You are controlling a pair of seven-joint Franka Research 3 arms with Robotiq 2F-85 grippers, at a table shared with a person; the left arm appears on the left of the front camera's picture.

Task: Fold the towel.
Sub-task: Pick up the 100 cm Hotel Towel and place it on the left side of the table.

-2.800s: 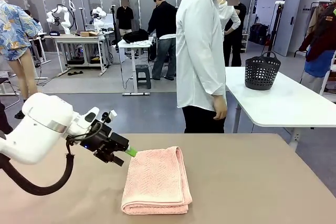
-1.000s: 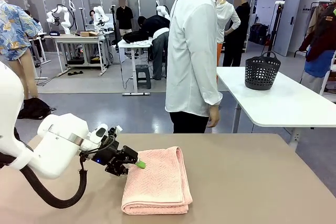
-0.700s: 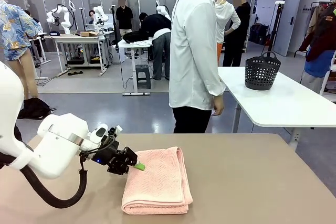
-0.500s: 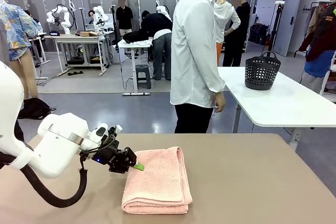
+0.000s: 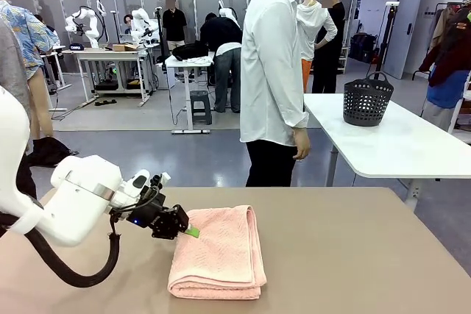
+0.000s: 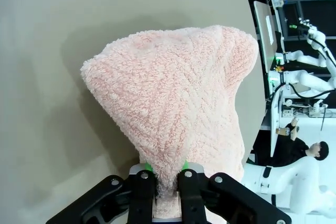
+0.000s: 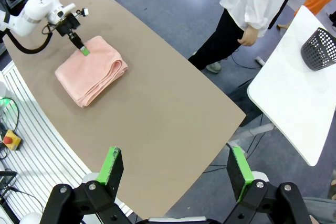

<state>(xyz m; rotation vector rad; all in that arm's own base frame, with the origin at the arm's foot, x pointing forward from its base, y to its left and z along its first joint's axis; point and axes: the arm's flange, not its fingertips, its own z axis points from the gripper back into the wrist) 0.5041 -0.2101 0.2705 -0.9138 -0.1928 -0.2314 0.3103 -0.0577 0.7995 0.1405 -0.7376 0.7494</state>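
Note:
The salmon-pink towel [image 5: 221, 255] lies folded in layers on the tan table, left of the middle. My left gripper [image 5: 191, 232] sits at the towel's far left corner, low over the table. In the left wrist view the towel [image 6: 173, 93] bulges up ahead of the fingers, and the left gripper [image 6: 168, 174] is shut on the towel's edge, with pink cloth pinched between the green pads. The right wrist view looks down from high above on the towel [image 7: 89, 72] and the left gripper [image 7: 84, 51]. My right gripper [image 7: 176, 169] hangs there open, with nothing between its fingers.
A person in a white shirt [image 5: 274, 71] stands at the table's far edge, hands down. Behind to the right is a white table [image 5: 397, 145] with a dark basket [image 5: 366, 99]. Bare tan tabletop [image 5: 353, 255] spreads right of the towel.
My left gripper has drawn slightly to the left, and the towel has slid a little left with it. The person at the far side has shifted stance.

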